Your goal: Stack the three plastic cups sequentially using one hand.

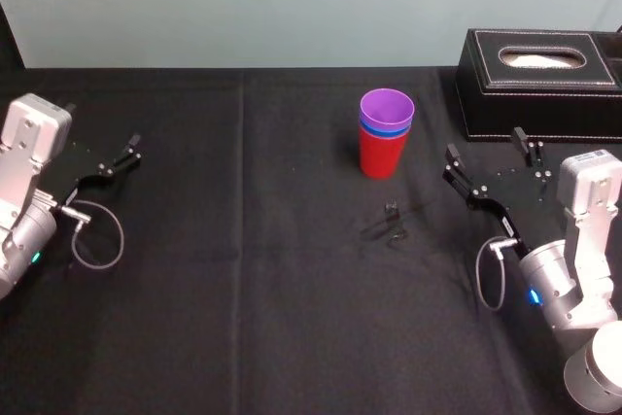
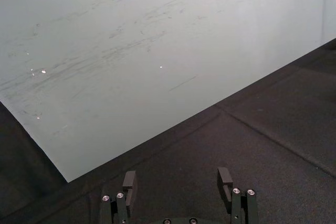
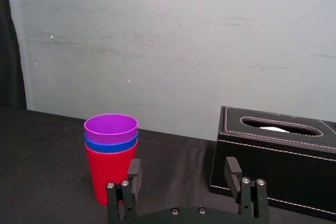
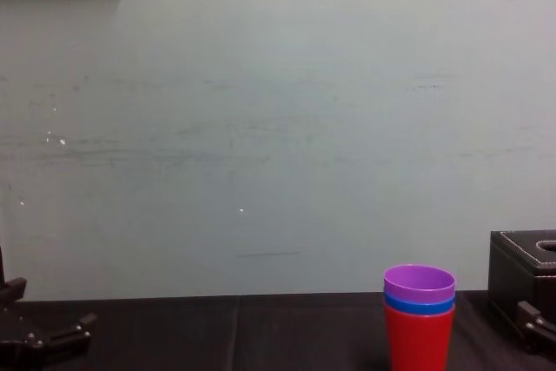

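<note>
The three cups stand nested upright on the black cloth, right of the table's middle: the red cup (image 1: 381, 155) at the bottom, the blue cup (image 1: 386, 129) in it, the purple cup (image 1: 387, 107) on top. The same stack shows in the right wrist view as red cup (image 3: 107, 174), blue cup (image 3: 111, 145) and purple cup (image 3: 111, 127), and in the chest view as purple cup over blue cup over red cup (image 4: 420, 338). My right gripper (image 1: 486, 156) is open and empty, right of the stack and apart from it; right gripper (image 3: 184, 174). My left gripper (image 1: 132, 148) rests open at the far left; left gripper (image 2: 177, 182).
A black leather-look tissue box (image 1: 539, 82) stands at the back right, just behind my right gripper. A small dark clip-like object (image 1: 393, 221) lies in front of the cup stack. The black cloth (image 1: 243, 240) covers the table up to a pale wall.
</note>
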Tool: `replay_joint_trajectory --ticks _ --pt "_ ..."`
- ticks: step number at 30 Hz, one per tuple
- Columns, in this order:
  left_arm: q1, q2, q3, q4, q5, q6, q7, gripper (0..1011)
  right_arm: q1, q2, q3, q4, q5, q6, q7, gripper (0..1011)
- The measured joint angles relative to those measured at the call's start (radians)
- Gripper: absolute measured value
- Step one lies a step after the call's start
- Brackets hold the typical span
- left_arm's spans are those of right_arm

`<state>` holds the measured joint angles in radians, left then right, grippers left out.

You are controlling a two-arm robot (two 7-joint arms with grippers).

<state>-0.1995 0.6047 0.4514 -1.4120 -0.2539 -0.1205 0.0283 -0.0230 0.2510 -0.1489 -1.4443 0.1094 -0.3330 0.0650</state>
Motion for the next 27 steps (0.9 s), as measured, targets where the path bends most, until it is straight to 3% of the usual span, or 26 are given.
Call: replay_joint_trajectory --ticks 27 --pt "0.000 0.000 0.000 0.000 0.000 0.000 0.000 1005 0.000 0.002 -0.004 -0.008 -0.001 0.010 -0.003 1002"
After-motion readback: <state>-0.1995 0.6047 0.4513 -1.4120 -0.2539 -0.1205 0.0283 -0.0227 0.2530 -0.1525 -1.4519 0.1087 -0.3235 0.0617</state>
